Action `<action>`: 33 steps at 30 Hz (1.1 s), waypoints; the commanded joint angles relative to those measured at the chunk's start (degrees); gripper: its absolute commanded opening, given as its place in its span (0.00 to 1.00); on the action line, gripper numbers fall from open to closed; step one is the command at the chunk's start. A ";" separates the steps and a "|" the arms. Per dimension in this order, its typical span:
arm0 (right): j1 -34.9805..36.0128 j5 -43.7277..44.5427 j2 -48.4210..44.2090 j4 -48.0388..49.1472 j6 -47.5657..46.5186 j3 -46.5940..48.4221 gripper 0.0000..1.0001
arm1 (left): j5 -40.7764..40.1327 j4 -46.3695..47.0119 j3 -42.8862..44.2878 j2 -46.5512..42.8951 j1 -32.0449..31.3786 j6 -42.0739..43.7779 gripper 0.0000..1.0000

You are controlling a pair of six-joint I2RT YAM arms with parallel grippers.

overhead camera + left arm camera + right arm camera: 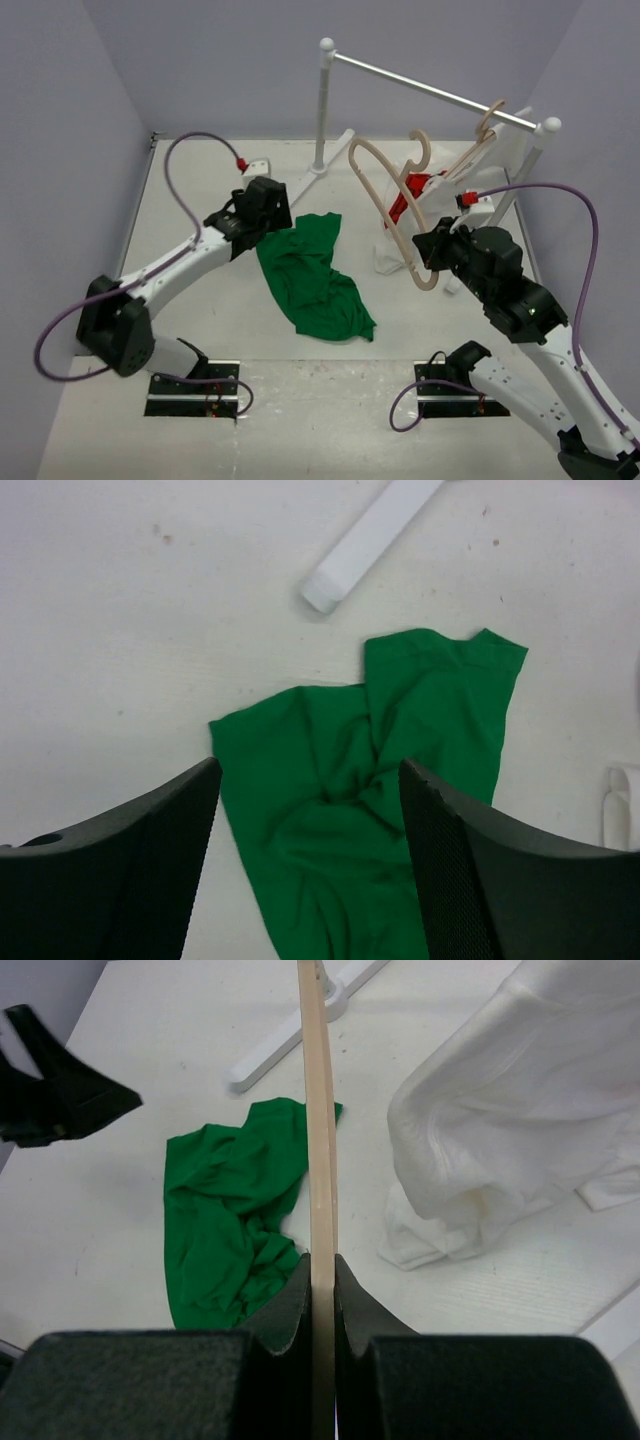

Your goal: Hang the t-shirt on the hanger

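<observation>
The green t-shirt (312, 275) lies crumpled on the white table, mid-centre. It also shows in the left wrist view (380, 810) and the right wrist view (225, 1225). My left gripper (262, 215) is open and empty, hovering above the shirt's upper end; the shirt lies below and between the fingers (500, 880). My right gripper (432, 250) is shut on the light tan wooden hanger (385, 205), holding it in the air to the right of the shirt. In the right wrist view the hanger (320, 1110) runs edge-on between the fingers.
A white clothes rail (430, 92) stands at the back on a white stand with feet (365, 535). A second wooden hanger (487, 130) on the rail carries a white garment (520, 1110) with red parts (415, 195), right of my held hanger.
</observation>
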 commanded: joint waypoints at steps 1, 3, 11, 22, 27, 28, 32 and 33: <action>0.05 -1.84 1.10 3.47 -0.82 -0.30 0.00 | 2.61 8.46 -16.44 -11.52 0.74 -10.31 0.72; 0.05 -2.27 1.49 3.83 -1.07 -0.38 0.00 | 4.94 11.35 -22.00 -13.99 1.19 -11.70 0.71; 0.05 -8.22 3.75 5.34 -2.02 -0.32 0.00 | 15.05 27.94 -32.77 -14.14 5.42 -10.70 0.46; 0.05 -10.72 3.64 5.58 -2.80 -0.47 0.00 | 21.01 34.66 -30.04 -3.58 6.50 -7.89 0.36; 0.00 -10.64 3.53 5.41 -3.02 -0.64 0.00 | 22.15 35.20 -30.12 -3.31 6.56 -7.40 0.13; 0.00 -10.75 3.60 5.37 -3.09 -0.64 0.00 | 22.42 35.02 -29.92 -3.56 6.55 -7.16 0.02; 0.05 -11.77 3.89 4.83 -3.23 -0.61 0.00 | 23.29 33.94 -28.70 -6.93 6.48 -5.75 0.00; 0.05 -12.01 3.85 4.76 -3.23 -0.67 0.00 | 23.19 33.32 -28.18 -7.83 6.45 -5.34 0.00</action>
